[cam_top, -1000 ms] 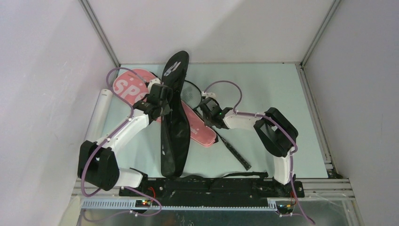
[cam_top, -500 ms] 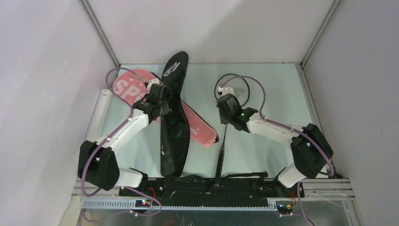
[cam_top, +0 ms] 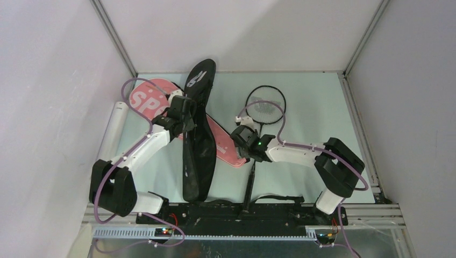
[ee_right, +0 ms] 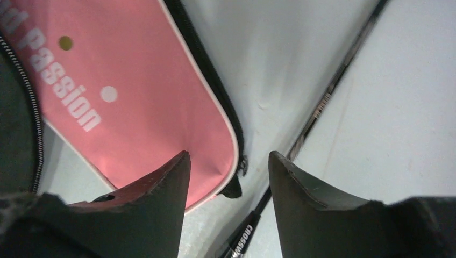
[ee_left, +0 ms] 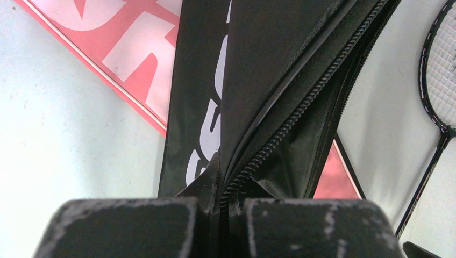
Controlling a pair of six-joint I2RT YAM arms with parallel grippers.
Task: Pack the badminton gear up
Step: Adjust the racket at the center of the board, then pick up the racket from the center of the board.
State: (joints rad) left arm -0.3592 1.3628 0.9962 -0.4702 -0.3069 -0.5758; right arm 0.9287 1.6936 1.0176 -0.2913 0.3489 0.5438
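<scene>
Black bag (cam_top: 199,156) half-hides pink bag (cam_top: 144,99) | left gripper (ee_left: 220,200) pinches black bag | right gripper (ee_right: 228,166) parted, empty

The pale green desk (cam_top: 314,99) carries a pink lettered fabric bag (cam_top: 141,100), a long black zipped bag (cam_top: 197,174) lying across it, a black stringed racket (cam_top: 266,107) and a translucent white tube (cam_top: 113,131) at the left edge.

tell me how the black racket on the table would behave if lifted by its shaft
Probably light: the black racket is a thin frame with open strings. Its narrow shaft may twist or slip in the right hand. Held mid-shaft, so long a thing would likely tip toward one end; lying flat, it shouldn't roll.
</scene>
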